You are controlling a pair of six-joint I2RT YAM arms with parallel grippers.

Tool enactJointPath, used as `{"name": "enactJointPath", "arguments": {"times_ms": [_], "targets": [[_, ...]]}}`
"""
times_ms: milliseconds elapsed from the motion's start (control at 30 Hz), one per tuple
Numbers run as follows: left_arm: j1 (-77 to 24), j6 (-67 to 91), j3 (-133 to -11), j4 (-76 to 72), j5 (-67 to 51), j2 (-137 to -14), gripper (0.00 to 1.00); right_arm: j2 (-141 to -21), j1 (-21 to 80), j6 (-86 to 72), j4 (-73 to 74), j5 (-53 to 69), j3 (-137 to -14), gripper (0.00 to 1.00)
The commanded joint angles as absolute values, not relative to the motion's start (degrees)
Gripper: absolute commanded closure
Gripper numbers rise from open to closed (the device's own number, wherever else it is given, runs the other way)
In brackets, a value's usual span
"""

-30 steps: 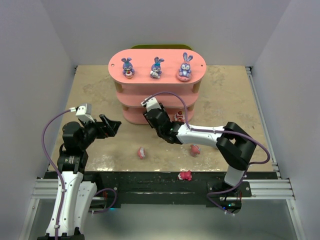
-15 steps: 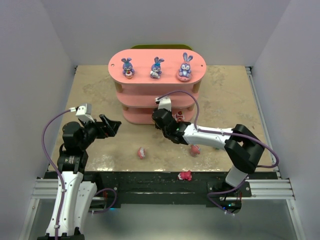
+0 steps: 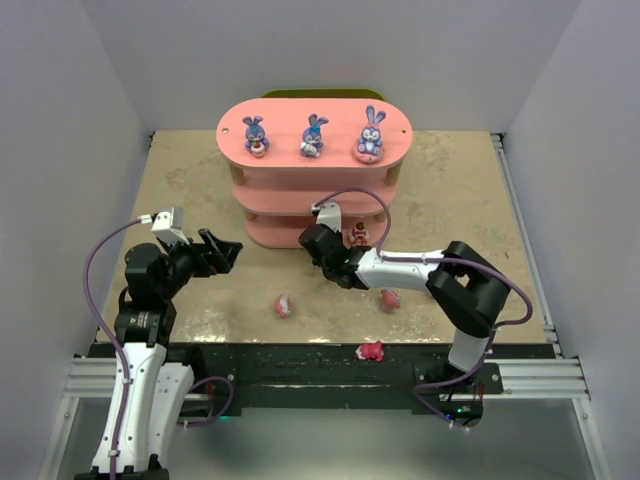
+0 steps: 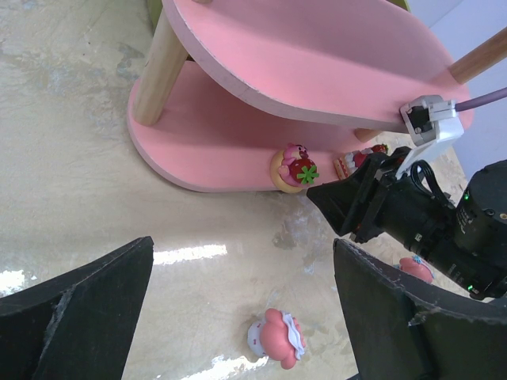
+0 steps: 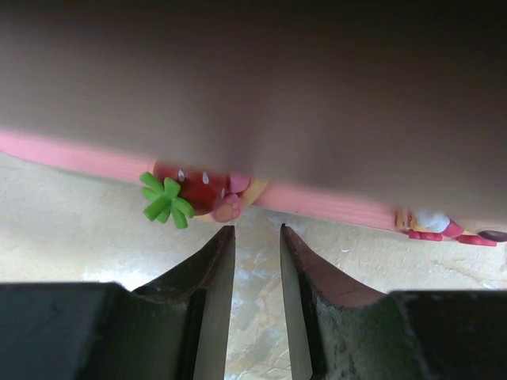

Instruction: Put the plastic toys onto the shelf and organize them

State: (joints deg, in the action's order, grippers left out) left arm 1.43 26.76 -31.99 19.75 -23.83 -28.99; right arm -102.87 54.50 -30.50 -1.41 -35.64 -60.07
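The pink shelf (image 3: 315,160) stands at the back centre with three purple-blue bunnies (image 3: 313,136) on its top board. A strawberry figure (image 4: 295,168) and a red-white figure (image 3: 357,234) sit at the front edge of the bottom board (image 4: 206,142). My right gripper (image 3: 308,240) is just in front of that board, slightly open and empty; its fingertips (image 5: 224,237) sit just below the strawberry figure (image 5: 194,194). My left gripper (image 3: 225,252) is wide open and empty, left of the shelf. A pink-white toy (image 4: 277,338) lies on the table below it.
Loose toys lie on the table: the pink-white toy (image 3: 284,305), a red one (image 3: 389,299), and a pink one (image 3: 370,351) on the black front rail. The right arm's forearm (image 3: 400,268) stretches across the table in front of the shelf.
My right gripper shifted right along the front of the bottom board, then slightly back left. Its elbow swung with it. The left arm has not moved.
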Motion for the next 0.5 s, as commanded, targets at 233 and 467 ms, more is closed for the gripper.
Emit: {"name": "enactJointPath", "arguments": {"times_ms": [233, 467], "targets": [[1.23, 25.58, -31.99, 17.75, -24.61, -29.09, 0.0, -104.76, 53.17, -30.59, -5.01, -38.14, -63.28, 0.69], [1.23, 25.58, -31.99, 17.75, -24.52, -29.27, 0.0, -105.03, 53.09, -30.23, -7.21, -38.76, -62.75, 0.69]]}}
